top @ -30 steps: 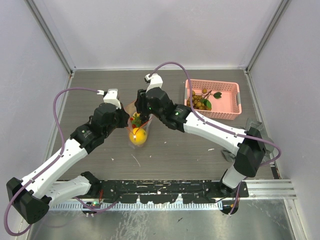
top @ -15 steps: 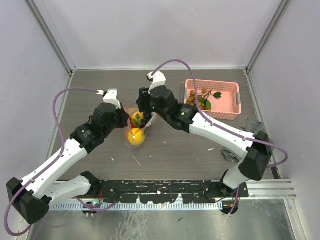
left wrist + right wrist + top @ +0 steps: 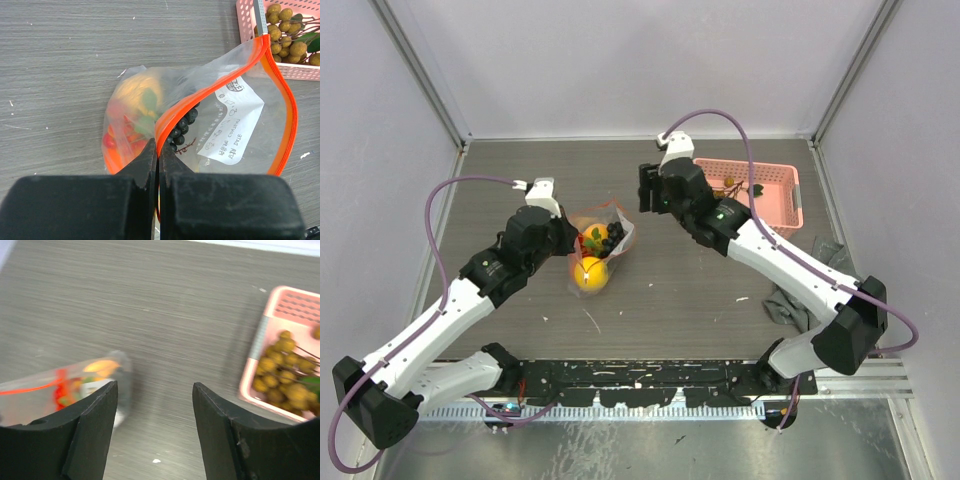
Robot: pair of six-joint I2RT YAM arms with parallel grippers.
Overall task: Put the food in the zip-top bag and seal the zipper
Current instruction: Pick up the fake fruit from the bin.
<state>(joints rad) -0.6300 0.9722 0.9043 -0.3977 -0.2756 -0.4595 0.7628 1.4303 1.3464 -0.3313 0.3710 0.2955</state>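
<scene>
Left fingers [image 3: 158, 165] are clenching the clear plastic bag's [image 3: 250, 145] red-orange zipper strip [image 3: 200, 97]; right fingers [image 3: 647, 200] are hanging released, empty. A slip is risking the bag sagging shut ahead of them.

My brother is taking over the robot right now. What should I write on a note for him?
Left hand: shut on the zipper, holding the zip-top bag with its mouth open.
Right hand: open and empty, between the bag and the pink basket.
Done: the yellow fruit, an orange fruit and a dark bunch are in the bag.
Left: the brown bunch lies in the basket. Bag it, then seal the zipper.
</scene>
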